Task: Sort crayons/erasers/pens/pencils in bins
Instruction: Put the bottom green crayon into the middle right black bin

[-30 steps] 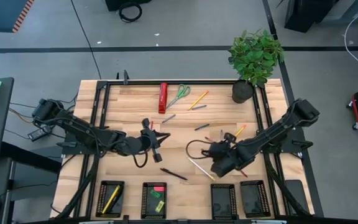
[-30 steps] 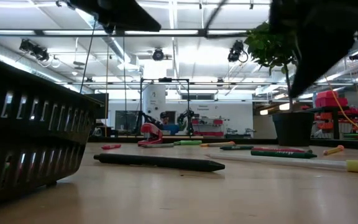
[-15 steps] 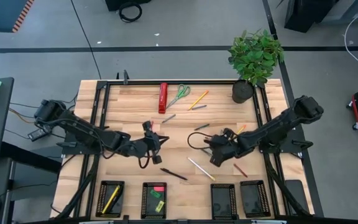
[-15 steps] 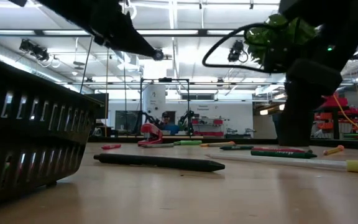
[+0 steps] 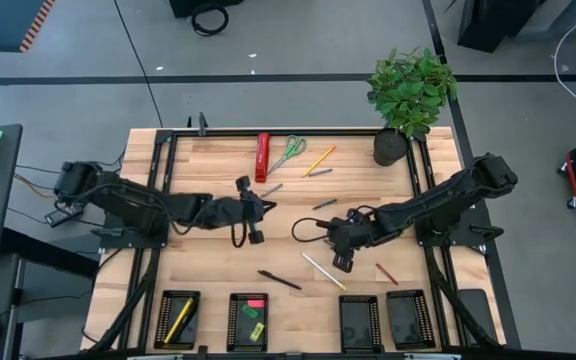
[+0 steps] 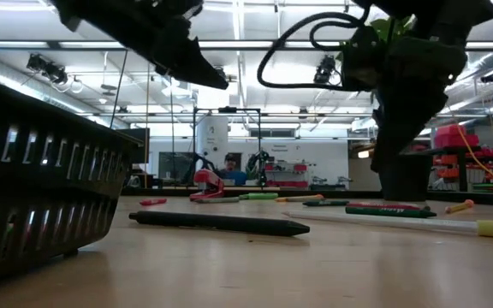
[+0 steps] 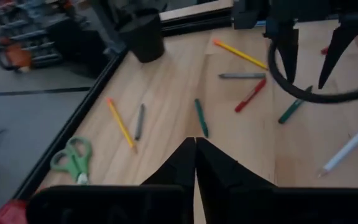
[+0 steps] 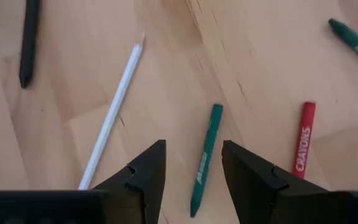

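Wooden table: carrying scattered sticks, with a plant pot sitting at its far right corner.
Left gripper: hovering over the table's middle, fingers pressed together, holding nothing.
Right gripper: hanging right of centre, fingers partly open and empty, a green crayon lying on the wood between them.
Red crayon: lying just beside the green one.
White pencil: lying slantwise near the gripper.
Black pen: lying towards the near edge.
Bins: sitting in a row along the near edge.
Green scissors: lying by the far edge.
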You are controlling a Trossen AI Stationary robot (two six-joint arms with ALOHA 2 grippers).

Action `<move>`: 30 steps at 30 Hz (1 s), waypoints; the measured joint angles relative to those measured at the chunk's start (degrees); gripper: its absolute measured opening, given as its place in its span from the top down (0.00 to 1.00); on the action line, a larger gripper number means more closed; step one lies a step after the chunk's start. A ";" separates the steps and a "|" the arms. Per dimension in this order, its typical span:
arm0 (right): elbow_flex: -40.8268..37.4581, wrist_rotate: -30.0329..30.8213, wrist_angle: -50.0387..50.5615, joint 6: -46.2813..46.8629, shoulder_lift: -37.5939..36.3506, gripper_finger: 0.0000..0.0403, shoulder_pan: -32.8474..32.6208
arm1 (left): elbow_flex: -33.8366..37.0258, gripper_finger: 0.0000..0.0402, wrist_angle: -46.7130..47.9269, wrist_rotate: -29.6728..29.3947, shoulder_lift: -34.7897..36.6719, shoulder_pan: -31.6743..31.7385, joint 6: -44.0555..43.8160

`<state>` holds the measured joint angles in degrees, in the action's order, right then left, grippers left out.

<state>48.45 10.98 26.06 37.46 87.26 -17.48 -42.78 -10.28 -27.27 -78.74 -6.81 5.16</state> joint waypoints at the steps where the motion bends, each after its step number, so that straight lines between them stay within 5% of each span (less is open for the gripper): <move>1: 0.14 0.05 -0.01 0.37 0.70 0.60 -0.48 | 0.00 0.95 0.04 2.42 0.00 1.14 0.58; 10: 0.14 7.16 1.23 4.08 4.88 0.60 -4.02 | 0.00 0.97 -0.59 19.83 0.00 9.09 1.47; 30: -0.58 7.58 1.30 9.57 4.68 0.60 -5.20 | 0.00 0.93 -0.11 24.24 -0.02 5.79 1.57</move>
<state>47.88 18.55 27.36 47.03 91.94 -22.68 -42.78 -10.39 -3.03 -78.76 -1.02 6.72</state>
